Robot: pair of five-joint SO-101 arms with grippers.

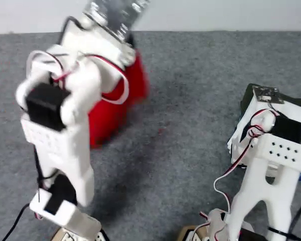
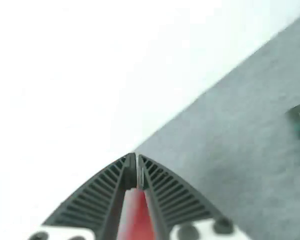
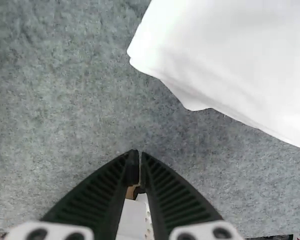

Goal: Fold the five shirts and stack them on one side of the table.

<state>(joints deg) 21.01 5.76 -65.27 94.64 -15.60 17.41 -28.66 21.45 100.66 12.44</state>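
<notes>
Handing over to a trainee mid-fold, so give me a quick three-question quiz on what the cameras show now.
1. True or false: the left gripper is shut on the red shirt.
2. Which lies near the right gripper? A) white shirt B) black shirt C) yellow shirt
3. Fill in: the table surface is ___ in colour.
Key: 1 true; 2 A; 3 grey.

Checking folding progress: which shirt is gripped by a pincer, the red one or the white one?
The red shirt: it sits clamped in the shut left pincer. The white shirt lies on the table, apart from the right pincer.
</notes>
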